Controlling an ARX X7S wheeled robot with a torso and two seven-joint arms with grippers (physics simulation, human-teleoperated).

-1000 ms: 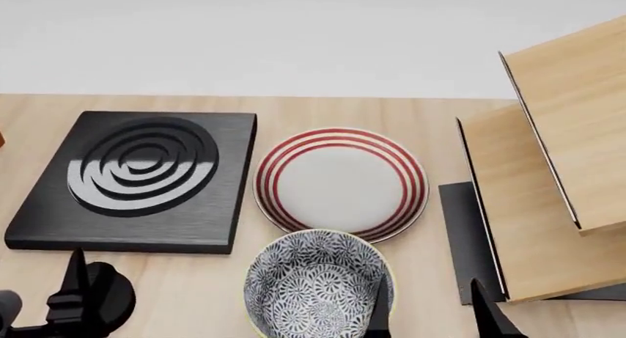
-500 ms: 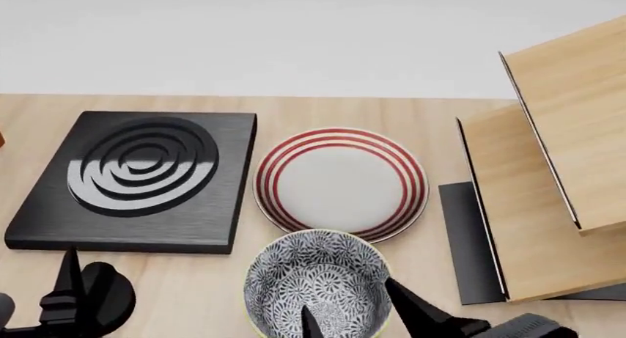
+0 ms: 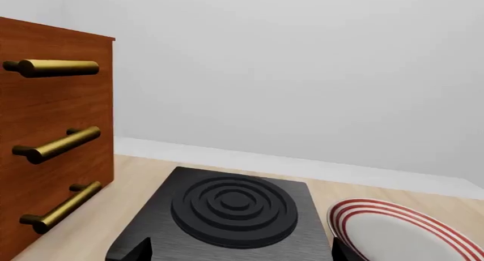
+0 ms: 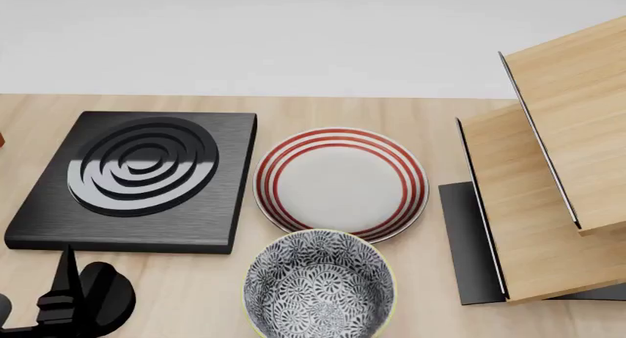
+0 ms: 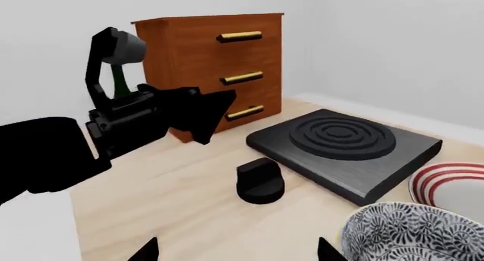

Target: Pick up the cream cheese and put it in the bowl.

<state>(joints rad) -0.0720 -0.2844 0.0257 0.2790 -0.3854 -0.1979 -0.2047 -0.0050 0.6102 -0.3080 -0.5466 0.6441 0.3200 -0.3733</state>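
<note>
Left claw at the head view's lower left; its jaw state cannot be told there.
Head view: the bowl sits just before the red-ringed plate, beside the black burner; no cream cheese visible. Right wrist view: fingertips spread apart, empty, bowl nearby.

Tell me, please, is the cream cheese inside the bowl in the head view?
No, the bowl shows only its floral interior, with no box in it.

Bowl is sitting upright on the table, deep and round, dense dark blue-and-white floral pattern, pale yellowish rim, looks empty. Can't spot the cream cheese anywhere.
</note>
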